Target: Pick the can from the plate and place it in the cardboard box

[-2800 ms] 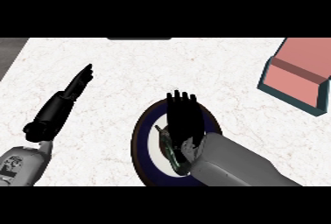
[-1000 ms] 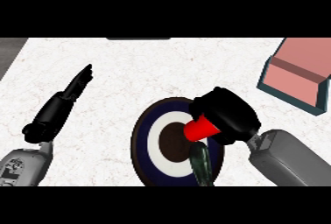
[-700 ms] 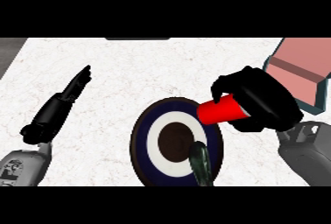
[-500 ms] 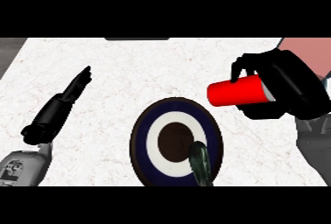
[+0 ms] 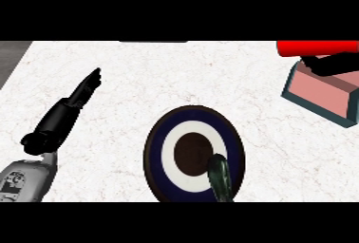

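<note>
Red can [image 5: 317, 47] is showing at the upper right of the frame, lying sideways just above the cardboard box [image 5: 324, 91], whose pinkish inside and teal outer wall are sitting at the right edge of the white marbled tabletop [image 5: 175, 71]. A black part of the right hand [image 5: 336, 64] is lying directly under the can; only a fragment is visible, so whether its fingers are curling round the can cannot be told. The dark blue plate [image 5: 157, 147], with a white ring and brown centre, is resting at lower centre, carrying no can now; a dark green object [image 5: 222, 178] of unclear kind is leaning on its lower right rim. The left hand [image 5: 82, 90] is resting at the left of the frame, fingers straight and pressed together, pointing toward the upper edge. Judged risk: the can is hovering near the box's far upper corner, not over its middle, so a release here could be catching the rim and sending the can rolling off across the tabletop.
</note>
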{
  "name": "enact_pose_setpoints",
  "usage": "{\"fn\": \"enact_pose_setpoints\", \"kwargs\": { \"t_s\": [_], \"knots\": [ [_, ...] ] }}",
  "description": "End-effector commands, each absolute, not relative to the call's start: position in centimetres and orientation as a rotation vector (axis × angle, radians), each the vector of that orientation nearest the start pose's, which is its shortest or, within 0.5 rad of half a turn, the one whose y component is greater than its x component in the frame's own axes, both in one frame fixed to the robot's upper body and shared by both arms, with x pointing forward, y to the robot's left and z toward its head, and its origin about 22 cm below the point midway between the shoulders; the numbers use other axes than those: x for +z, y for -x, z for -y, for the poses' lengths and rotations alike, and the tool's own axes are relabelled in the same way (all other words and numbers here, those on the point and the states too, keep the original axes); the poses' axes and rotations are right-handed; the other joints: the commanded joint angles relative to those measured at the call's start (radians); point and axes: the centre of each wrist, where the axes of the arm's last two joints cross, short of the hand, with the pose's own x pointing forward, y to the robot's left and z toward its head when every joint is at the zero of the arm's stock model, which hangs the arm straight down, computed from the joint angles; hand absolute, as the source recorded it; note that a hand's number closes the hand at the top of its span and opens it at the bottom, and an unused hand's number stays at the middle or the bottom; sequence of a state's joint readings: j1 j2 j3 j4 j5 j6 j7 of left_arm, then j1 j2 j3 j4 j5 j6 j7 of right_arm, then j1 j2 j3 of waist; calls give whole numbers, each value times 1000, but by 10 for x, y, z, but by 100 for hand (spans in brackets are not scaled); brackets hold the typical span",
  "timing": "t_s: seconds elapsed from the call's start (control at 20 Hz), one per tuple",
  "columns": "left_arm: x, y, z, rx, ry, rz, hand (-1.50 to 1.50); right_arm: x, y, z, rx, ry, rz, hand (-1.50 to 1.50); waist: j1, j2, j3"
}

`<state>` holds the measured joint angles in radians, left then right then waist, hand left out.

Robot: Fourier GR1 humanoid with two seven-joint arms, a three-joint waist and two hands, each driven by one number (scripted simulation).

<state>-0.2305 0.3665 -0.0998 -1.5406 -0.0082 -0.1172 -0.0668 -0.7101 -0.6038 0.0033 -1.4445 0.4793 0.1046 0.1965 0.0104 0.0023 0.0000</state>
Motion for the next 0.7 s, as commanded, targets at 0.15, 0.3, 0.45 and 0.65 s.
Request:
{"fn": "enact_pose_setpoints", "kwargs": {
  "t_s": [0.15, 0.3, 0.45, 0.65],
  "knots": [
    [78, -297, -270, -547, -76, 1753, 0, 242, -393, 350, 822, 1070, 1646, 150, 16, 6, 0],
    [83, -299, -266, -559, -68, 1761, 0, 222, -397, 372, 921, 1053, 1511, 150, 18, 7, 1],
    [70, -293, -253, -554, -73, 1763, 0, 222, -394, 403, 1010, 970, 1326, 150, 28, 12, 1],
    [65, -297, -251, -552, -66, 1758, 0, 217, -406, 413, 1062, 897, 1260, 150, 34, 14, 1]
  ]
}}
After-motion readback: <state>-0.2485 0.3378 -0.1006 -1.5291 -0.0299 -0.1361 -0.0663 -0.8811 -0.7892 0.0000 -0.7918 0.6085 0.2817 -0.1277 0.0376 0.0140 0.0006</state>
